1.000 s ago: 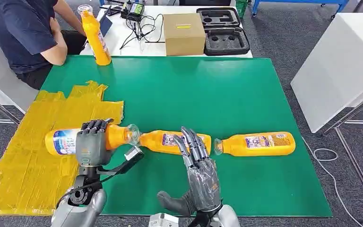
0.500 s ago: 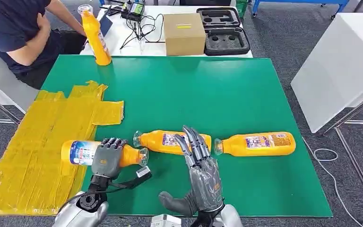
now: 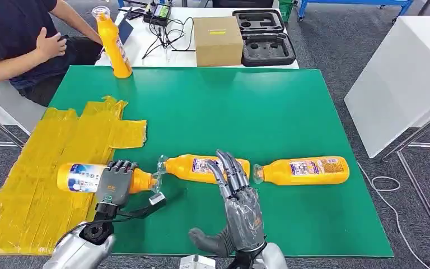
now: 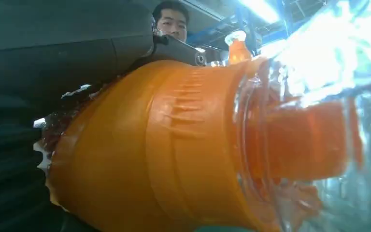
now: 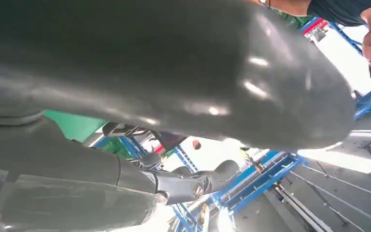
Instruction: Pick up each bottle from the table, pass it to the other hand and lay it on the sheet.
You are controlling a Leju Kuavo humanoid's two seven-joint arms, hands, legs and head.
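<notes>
1. Green matting [image 3: 269, 112] covers the work table, with white tables and grey carpet around it. A person [image 3: 17, 39] sits at the far left corner, just beside an upright orange bottle [image 3: 113, 45] at the mat's far edge, apparently stock waiting its turn.
2. At far left, a yellow sheet [image 3: 39, 185] hangs over the table's left side and serves as the drop zone.
3. One bottle [image 3: 98, 178] lies on its side across the sheet's inner edge, base and label over the sheet, neck and clear cap over the green mat.
4. The left hand [image 3: 115, 182] wraps its fingers over the shoulder of this bottle and holds it. The left wrist view shows the orange shoulder pressed against the palm. Judgement: this hold suits lowering the bottle flat onto the sheet; whether the bottle already rests on the surface cannot be told.
5. A second bottle [image 3: 207, 167] lies on the mat in the middle, its cap pointing toward the held bottle's cap, the two caps very close.
6. The right hand [image 3: 238, 207] hovers near this bottle with its fingers spread apart and nothing in it, fingertips over the bottle's right end. Judgement: placed ready for the next pick.
7. A third bottle [image 3: 302, 170] lies further right, cap toward the second bottle, untouched.
</notes>
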